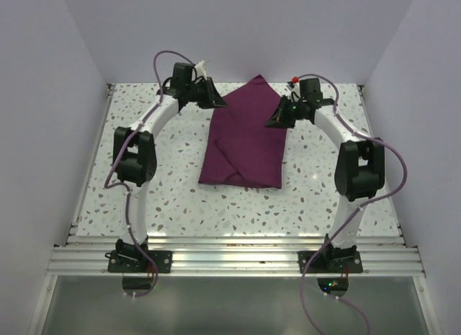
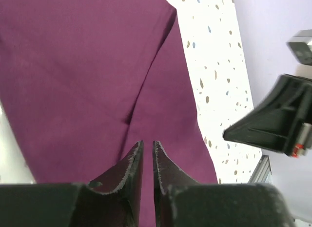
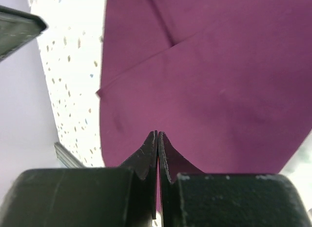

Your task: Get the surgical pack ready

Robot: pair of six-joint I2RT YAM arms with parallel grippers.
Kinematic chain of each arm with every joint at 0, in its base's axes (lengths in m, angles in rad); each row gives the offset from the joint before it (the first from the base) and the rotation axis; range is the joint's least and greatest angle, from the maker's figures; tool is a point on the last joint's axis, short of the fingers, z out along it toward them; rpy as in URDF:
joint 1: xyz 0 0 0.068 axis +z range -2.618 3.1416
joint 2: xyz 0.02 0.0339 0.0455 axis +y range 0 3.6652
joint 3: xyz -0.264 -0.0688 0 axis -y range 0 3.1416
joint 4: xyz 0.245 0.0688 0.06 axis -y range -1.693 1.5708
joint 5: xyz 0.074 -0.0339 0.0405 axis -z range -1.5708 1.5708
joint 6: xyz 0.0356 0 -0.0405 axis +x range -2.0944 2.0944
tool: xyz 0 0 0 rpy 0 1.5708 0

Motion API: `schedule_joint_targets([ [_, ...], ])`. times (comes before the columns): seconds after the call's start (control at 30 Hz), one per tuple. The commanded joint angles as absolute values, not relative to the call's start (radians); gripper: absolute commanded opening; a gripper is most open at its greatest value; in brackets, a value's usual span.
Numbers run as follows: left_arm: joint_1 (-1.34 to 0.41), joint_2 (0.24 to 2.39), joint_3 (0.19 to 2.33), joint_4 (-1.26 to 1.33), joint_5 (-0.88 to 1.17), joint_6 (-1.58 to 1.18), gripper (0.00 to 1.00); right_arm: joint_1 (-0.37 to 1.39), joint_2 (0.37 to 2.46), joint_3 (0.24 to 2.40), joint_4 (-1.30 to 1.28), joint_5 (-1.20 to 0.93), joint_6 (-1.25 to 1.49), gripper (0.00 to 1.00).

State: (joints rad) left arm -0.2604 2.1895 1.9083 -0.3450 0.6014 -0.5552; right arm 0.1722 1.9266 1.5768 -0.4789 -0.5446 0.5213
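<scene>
Dark-purple soft cloth sheet (image 1: pixel 241 144) folded on speckled table (image 1: pixel 166 198), left gripper (image 1: pixel 214 99) jaws barely parted at far-left edge, grip unclear, right gripper (image 1: pixel 276 119) jaws closed far-right.

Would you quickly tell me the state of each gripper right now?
Left gripper: almost closed above the surgical pack; whether it grips cannot be told.
Right gripper: closed, nothing visibly held.
</scene>
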Motion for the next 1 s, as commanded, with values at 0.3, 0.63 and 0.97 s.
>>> schedule_joint_targets([
  [0.3, -0.193, 2.471, 2.04, -0.242, 0.781, -0.509, 0.12, 0.117, 2.174, 1.692, -0.368, -0.663, 0.564, 0.0],
  [0.63, -0.186, 2.519, 2.039, -0.38, 0.638, -0.492, 0.08, 0.114, 2.339, 1.812, -0.52, -0.66, 0.494, 0.0],
  [0.97, -0.187, 2.438, 1.829, -0.408, 0.565, -0.471, 0.04, 0.114, 2.341, 1.752, -0.552, -0.655, 0.446, 0.0],
])
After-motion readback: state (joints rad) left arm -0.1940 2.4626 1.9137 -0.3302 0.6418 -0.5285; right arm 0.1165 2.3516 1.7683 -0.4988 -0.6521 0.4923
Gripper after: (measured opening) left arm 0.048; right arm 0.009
